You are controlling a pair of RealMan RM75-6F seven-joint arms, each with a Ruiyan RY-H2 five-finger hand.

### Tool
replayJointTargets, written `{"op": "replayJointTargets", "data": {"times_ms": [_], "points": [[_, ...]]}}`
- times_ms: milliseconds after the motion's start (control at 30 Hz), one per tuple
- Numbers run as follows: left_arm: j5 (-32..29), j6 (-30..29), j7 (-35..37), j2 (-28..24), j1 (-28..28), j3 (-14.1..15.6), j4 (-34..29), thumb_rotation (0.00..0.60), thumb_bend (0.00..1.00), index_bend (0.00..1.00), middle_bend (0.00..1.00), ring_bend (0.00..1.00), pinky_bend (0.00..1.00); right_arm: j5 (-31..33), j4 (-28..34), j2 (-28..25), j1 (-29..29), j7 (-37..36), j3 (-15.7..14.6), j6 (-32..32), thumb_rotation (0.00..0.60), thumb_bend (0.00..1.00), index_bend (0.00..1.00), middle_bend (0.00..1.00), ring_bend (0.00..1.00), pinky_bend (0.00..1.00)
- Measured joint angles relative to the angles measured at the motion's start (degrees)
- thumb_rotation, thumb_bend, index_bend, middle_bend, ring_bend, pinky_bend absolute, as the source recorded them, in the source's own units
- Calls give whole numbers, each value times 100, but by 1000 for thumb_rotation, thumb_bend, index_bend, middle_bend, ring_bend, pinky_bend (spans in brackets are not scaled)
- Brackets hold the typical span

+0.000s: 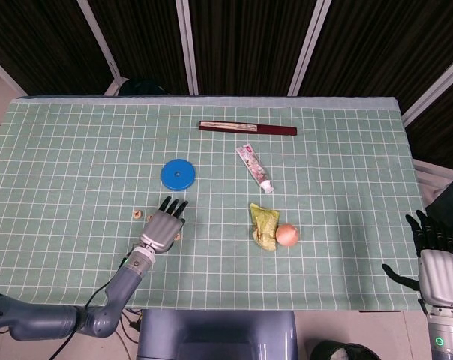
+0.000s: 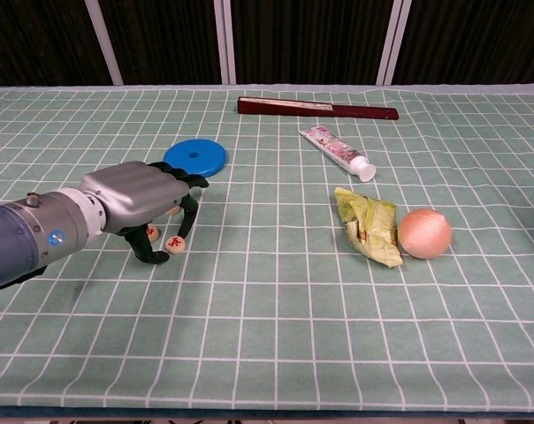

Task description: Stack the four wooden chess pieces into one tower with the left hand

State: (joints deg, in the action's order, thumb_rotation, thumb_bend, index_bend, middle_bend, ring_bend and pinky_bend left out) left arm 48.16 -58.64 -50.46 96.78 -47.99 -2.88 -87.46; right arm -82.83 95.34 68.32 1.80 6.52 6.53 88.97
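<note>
Fingers [image 2: 186,210] of the left hand [image 2: 136,196] arch palm-down over wooden chess pieces [image 2: 174,244] near the blue disc [image 2: 194,158], spread, gripping nothing. Three pieces show beneath it; a fourth piece [image 1: 136,214] lies apart to its left. The right hand [image 1: 435,259] hangs off the table's [image 1: 346,165] edge, fingers apart.
</note>
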Motion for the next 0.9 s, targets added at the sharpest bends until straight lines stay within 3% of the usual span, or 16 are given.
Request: {"op": "replayJointTargets", "data": {"times_ms": [467,900], "points": [[-30,-40,-75,56,-62,21,4,600,311,513,0,0,0,-1,0,-6,-1,-19,4,10,600,232,81,13,0,0],[97,-263,36,-378,8,-23,-335,600,311,515,0,0,0,-5,0,-2,-3,-20,-3,9,600,232,81,13,0,0]]}}
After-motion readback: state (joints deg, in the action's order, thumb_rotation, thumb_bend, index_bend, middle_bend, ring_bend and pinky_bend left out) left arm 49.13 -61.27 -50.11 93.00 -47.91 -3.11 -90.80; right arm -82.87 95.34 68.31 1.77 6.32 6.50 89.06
